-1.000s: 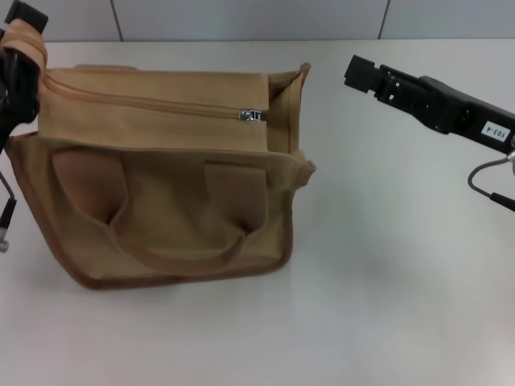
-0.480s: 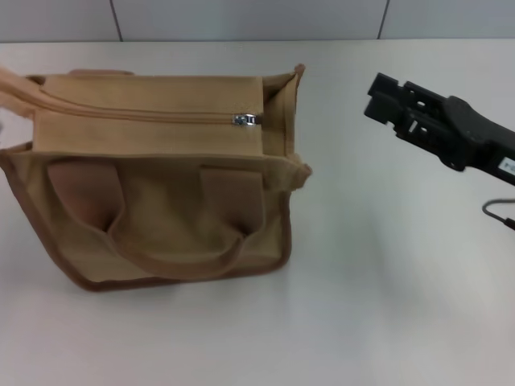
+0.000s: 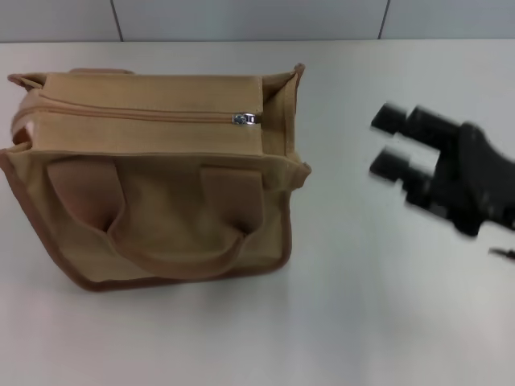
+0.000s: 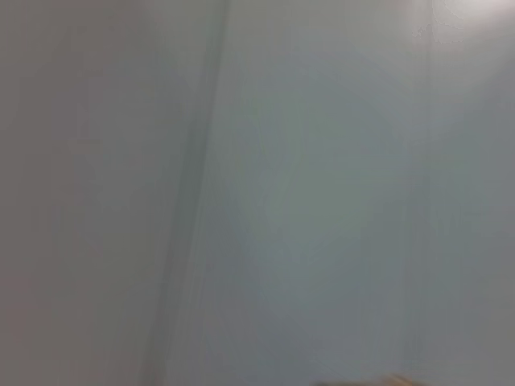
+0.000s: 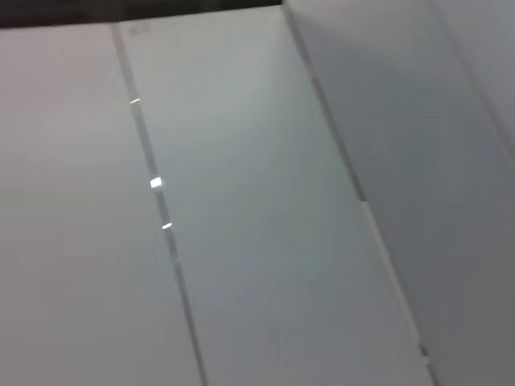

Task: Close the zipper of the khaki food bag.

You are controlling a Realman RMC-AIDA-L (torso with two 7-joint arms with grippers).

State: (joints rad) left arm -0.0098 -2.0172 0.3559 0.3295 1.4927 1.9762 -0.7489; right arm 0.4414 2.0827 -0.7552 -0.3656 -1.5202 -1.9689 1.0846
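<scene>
The khaki food bag (image 3: 153,193) stood at the left, its zipper (image 3: 145,115) drawn shut. The right gripper (image 3: 389,141) hung well to its right, fingers apart and empty.

- The khaki food bag (image 3: 161,201), a boxy tan canvas tote with darker brown edge trim and two looped fabric handles, stands on the left of the table.
- The zipper (image 3: 145,114), a long khaki line along the bag's top panel, has its small silver metal pull tab (image 3: 244,119) near the right end.

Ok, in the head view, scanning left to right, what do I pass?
khaki food bag → zipper pull tab near the bag's right end → bare table → right gripper, clear of the bag.
</scene>
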